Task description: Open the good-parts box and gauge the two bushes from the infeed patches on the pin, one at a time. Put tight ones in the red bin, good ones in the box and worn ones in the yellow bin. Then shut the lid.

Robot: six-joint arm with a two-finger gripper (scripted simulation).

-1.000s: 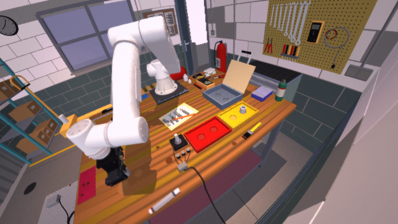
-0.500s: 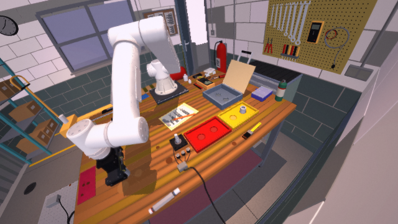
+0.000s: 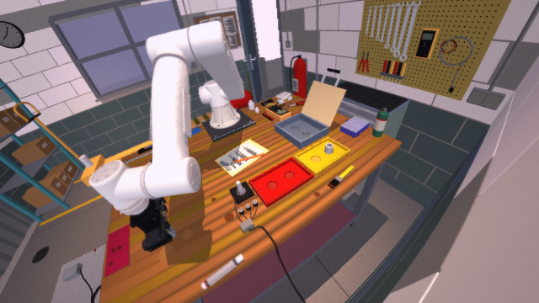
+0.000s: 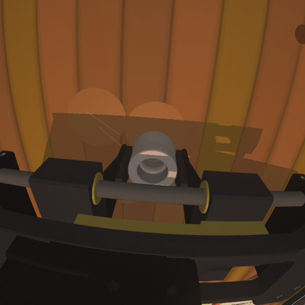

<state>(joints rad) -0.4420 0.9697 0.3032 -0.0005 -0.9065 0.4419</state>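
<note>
A grey bush [image 4: 153, 158] stands upright on the nearer of two round infeed patches, and my gripper [image 4: 153, 165] has its two black fingers closed on its sides, low over the near left end of the bench [image 3: 158, 240]. The other patch [image 4: 95, 116] beside it is empty. The gauge pin [image 3: 238, 186] stands on a black base mid-bench. Beyond it lie the red bin [image 3: 281, 180], empty, and the yellow bin [image 3: 322, 154] with another grey bush [image 3: 328, 148] in it. The grey good-parts box [image 3: 301, 131] has its lid [image 3: 324, 103] raised.
The arm's white links [image 3: 168, 126] rise over the left of the bench. A paper sheet [image 3: 241, 157], a button unit with cable [image 3: 247, 219], a white tube [image 3: 222, 272], a red pad [image 3: 117, 249] and a yellow-handled tool [image 3: 341, 176] lie around.
</note>
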